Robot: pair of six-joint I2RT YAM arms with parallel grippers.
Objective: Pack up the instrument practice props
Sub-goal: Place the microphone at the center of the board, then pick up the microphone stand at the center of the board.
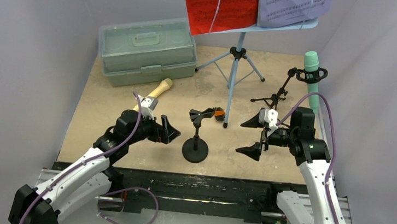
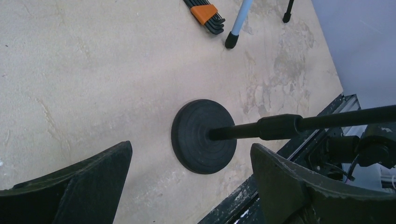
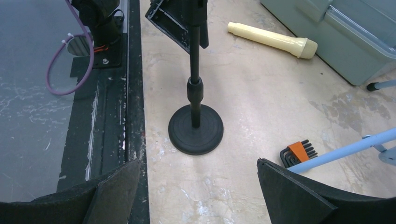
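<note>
A black round-base mic holder [image 1: 196, 146] stands upright near the table's front, between my two grippers. My left gripper [image 1: 171, 132] is open just left of it; its wrist view shows the base [image 2: 203, 135] and stem [image 2: 280, 126] ahead of the empty jaws [image 2: 191, 182]. My right gripper [image 1: 249, 136] is open to the holder's right, nothing between its fingers [image 3: 198, 186]. A tan microphone [image 1: 154, 94] lies behind the left arm. The teal microphone [image 1: 312, 79] sits in the ring-top tripod holder [image 1: 280, 95]. Red [image 1: 217, 4] and purple [image 1: 291, 6] sheets rest on the light-blue music rack [image 1: 236, 66].
A pale green case [image 1: 147, 49] with a handle sits shut at the back left. An orange-and-black hex key set [image 1: 218, 114] lies by a rack leg [image 3: 345, 149]. The black rail [image 3: 112, 116] runs along the table's near edge.
</note>
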